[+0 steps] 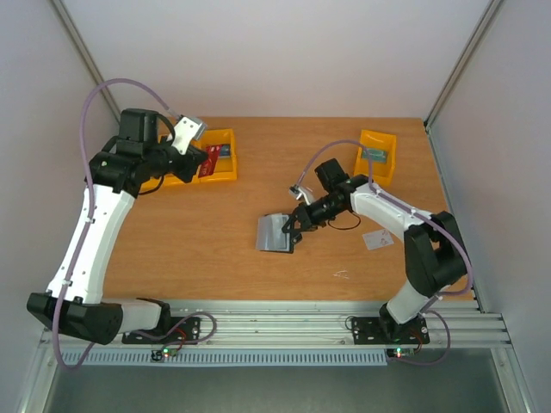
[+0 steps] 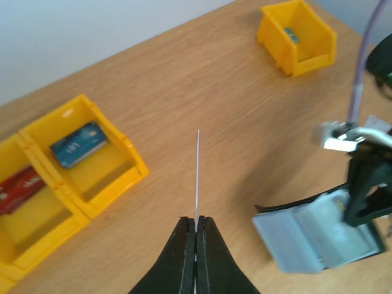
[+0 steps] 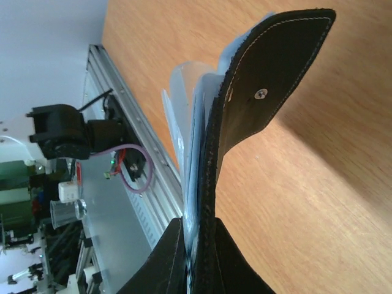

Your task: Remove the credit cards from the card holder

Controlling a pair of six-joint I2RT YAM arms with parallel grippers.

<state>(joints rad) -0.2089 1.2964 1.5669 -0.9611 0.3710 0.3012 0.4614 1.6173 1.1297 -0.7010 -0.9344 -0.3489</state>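
1. Card holder [image 1: 274, 232]: it sits near the middle of the table [image 1: 215, 258], folded open, with the grey-blue inside up and the black cover beneath. I cannot tell whether it rests on the wood or hangs just off it.
2. My right gripper [image 3: 196, 226] is clamped on the holder's right edge, pinching the black cover and the pale sleeves [image 3: 184, 110] together.
3. In my right wrist view the black flap stands up, with light stitching round its rim and a small metal snap stud [image 3: 261, 94].
4. My left gripper [image 2: 196, 220] is closed on a red card [image 2: 197, 171], pinched by its lower edge. The card stands upright, edge-on to my wrist camera, so its face is hidden there. This hand is raised beside the left bins [image 2: 131, 156], well apart from the holder.
5. A loose card [image 1: 377, 239], whitish with faint reddish marks, lies flat on the table to the right of the holder and apart from it, near my right arm. Its marks are too small to read.
6. A red card [image 2: 15, 190] lies in one compartment of the yellow left bins. A blue card [image 2: 78, 144] lies in the next compartment. The print on both is too blurred to read.
7. A far bin [image 2: 318, 46], also yellow, stands at the table's back right with something small and bluish inside.
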